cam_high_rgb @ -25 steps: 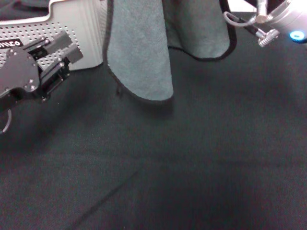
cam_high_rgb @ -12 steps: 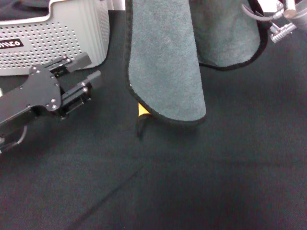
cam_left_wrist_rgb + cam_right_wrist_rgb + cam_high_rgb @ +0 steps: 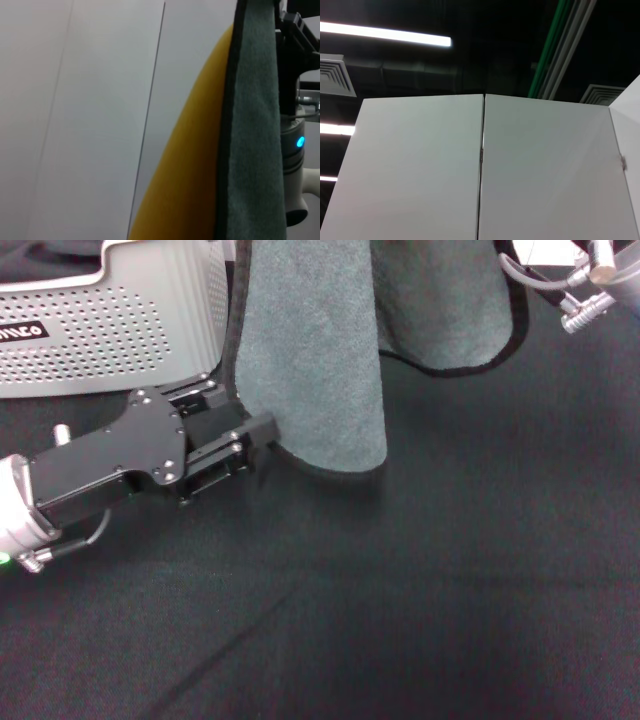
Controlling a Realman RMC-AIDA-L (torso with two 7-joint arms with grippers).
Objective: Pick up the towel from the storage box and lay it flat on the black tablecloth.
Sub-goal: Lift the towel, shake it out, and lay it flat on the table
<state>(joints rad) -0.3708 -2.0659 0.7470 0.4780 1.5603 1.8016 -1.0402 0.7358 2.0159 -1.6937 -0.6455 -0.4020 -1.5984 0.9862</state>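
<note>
Towel (image 3: 315, 370) hanging over black tablecloth (image 3: 430, 580), left claw (image 3: 262, 435) seemingly touching its edge

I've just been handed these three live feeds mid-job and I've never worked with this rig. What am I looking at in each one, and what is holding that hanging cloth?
The head view looks down from the robot's head. The big dark sheet is the black tablecloth. At the far left stands the storage box, a perforated grey basket. The grey-green towel hangs down from above the frame, so what grips its top is out of sight. The left gripper reaches in from the left, its tips right at the towel's lower edge. Only part of the right arm shows at the top right.

The left wrist view shows the towel edge-on, yellow on its other side. The right wrist view shows only wall panels and ceiling lights.
</note>
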